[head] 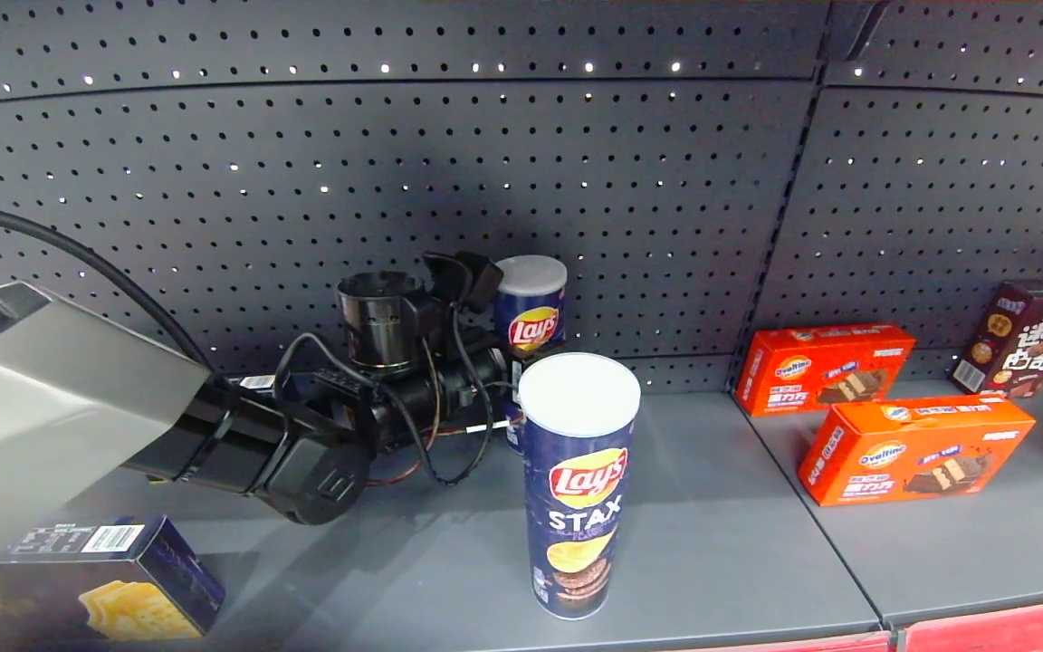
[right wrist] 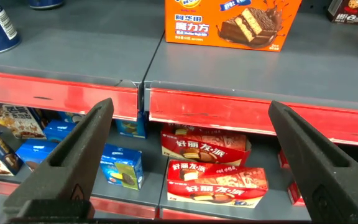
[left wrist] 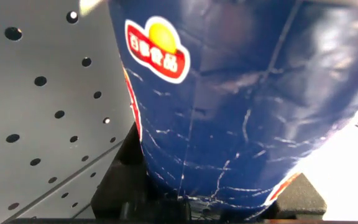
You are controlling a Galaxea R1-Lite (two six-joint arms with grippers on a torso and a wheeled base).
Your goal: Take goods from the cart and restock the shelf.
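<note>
My left claw (head: 505, 362) is opening round a tall dark-blue chip can with a grey-white lid (head: 532, 308), letting go of its lower body on both sides. That can stands upright just behind my landmark, the matching dark-blue chip can with the white lid (head: 578, 480), out front on the grey metal shelf (head: 730, 543). The rear can's foot is hidden behind the front can, so I can't say it's down. It sits close to the perforated dark back panel (head: 304, 181), and I judge this placing nearly done, with letting go under way and backing out left. My right claw (right wrist: 190, 106) hangs wide open, holding nothing, below the front can by the shelf's red edge strip (right wrist: 229, 112). Right of the front can lie two flat orange cardboard boxes (head: 915, 448), and farther right a dark-brown box (head: 1024, 340). Left of it, near the lip, sits a navy cracker box (head: 96, 580). There's bare deck round the front can, so I reckon more goods must come.
</note>
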